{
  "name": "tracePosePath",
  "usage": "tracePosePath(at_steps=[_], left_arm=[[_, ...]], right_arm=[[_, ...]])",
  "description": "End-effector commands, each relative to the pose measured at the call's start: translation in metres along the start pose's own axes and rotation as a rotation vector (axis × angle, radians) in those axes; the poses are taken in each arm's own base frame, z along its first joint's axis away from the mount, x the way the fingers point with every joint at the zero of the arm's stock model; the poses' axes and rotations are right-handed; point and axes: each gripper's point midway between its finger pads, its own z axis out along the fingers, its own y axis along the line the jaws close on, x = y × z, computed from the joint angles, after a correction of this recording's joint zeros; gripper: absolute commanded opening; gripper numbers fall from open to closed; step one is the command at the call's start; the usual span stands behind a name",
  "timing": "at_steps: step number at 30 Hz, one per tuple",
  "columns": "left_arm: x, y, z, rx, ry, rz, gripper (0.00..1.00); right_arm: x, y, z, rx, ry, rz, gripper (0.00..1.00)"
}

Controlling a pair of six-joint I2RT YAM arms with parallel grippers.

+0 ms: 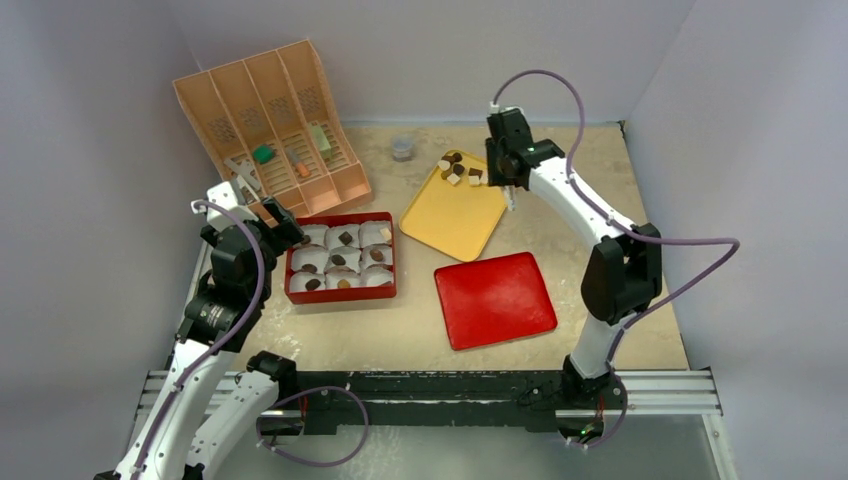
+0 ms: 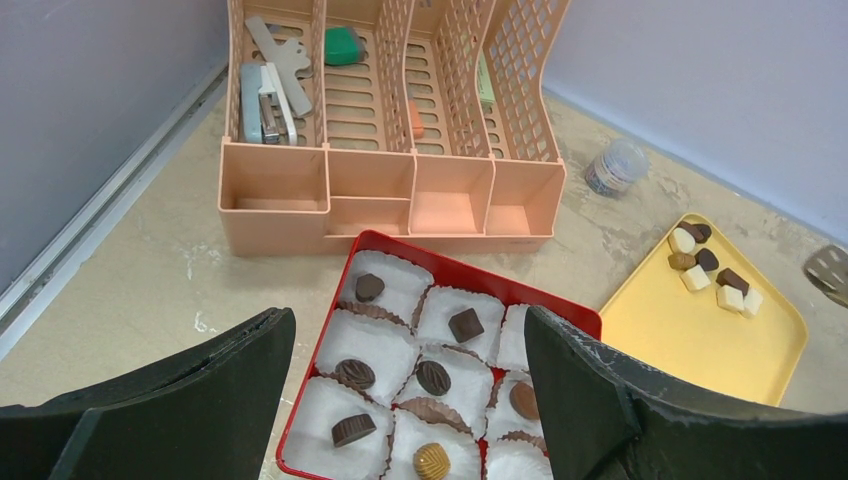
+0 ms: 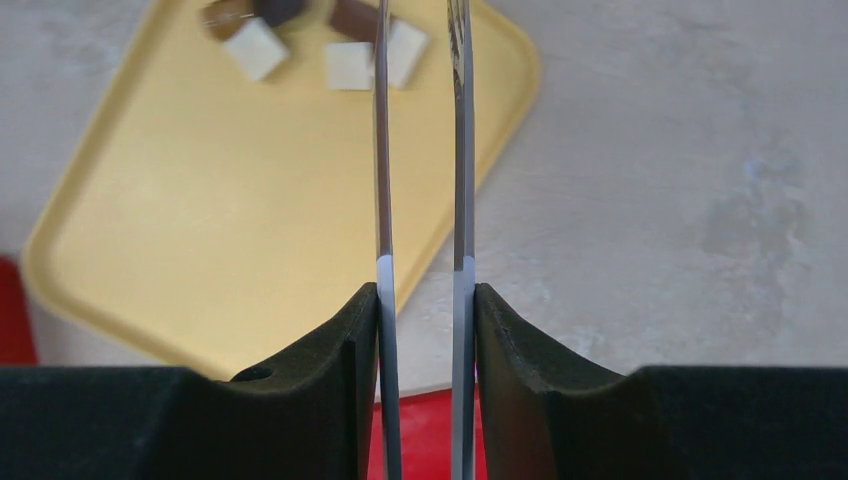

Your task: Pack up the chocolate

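Status: mostly packed, not finished. In the red box (image 2: 440,258), w/ 3x3 paper cups (image 2: 398,292), a piece of chocolate (image 2: 433,377) is seen in 7 cups from the left wrist view. The other 2 cups, in the box's right column, are partly hidden behind a finger, so fill can't be confirmed; a tan piece seems to be shown in the far-right one in the top view. A cluster of loose pcs (image 1: 457,170) is left on the far corner of the yellow tray (image 1: 455,222), which is set right of and beyond the box, apart from it. The red lid (image 1: 495,298) is laid flat to the box's right, near side, not fitted. The left gripper (image 2: 407,330) is spread wide, nothing held, positioned by the box's far-left corner. The right gripper (image 3: 422,300), well right of and beyond the box, is pressed onto thin metal tongs (image 3: 382,150). The blades are kept nearly parallel w/ a narrow gap. Their tips are cut off by the frame edge near the tray pcs, so whether a piece is pinched can't be told. Est. remaining: last cup(s) to be filled, then lid on.
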Motion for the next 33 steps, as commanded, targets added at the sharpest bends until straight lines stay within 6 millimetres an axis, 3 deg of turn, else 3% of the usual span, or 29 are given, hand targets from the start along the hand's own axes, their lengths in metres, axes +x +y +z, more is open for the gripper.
tracePosePath(at_steps=[1, 6, 8, 17, 25, 30, 33], left_arm=[[-0.016, -0.01, -0.001, 0.039, -0.041, -0.016, 0.84], [-0.015, -0.01, -0.001, 0.038, -0.039, -0.014, 0.84], [-0.015, -0.01, -0.001, 0.037, -0.04, -0.013, 0.84], [-0.014, -0.009, 0.0, 0.032, -0.036, -0.009, 0.84], [-0.013, -0.01, 0.001, 0.034, -0.031, -0.008, 0.84], [-0.013, -0.011, 0.002, 0.034, -0.029, -0.007, 0.84], [-0.012, -0.01, 0.002, 0.031, -0.027, -0.005, 0.84]], right_arm=[[-0.012, -0.066, 0.023, 0.175, -0.045, 0.163, 0.38], [0.013, -0.112, 0.06, 0.28, 0.031, 0.217, 0.38], [0.021, -0.122, 0.072, 0.291, 0.049, 0.207, 0.38], [0.062, -0.136, 0.114, 0.164, 0.173, 0.112, 0.44], [0.074, -0.148, 0.122, 0.146, 0.211, 0.096, 0.47], [0.066, -0.134, 0.112, 0.077, 0.176, 0.174, 0.65], [0.059, -0.136, 0.1, 0.096, 0.171, 0.215, 0.7]])
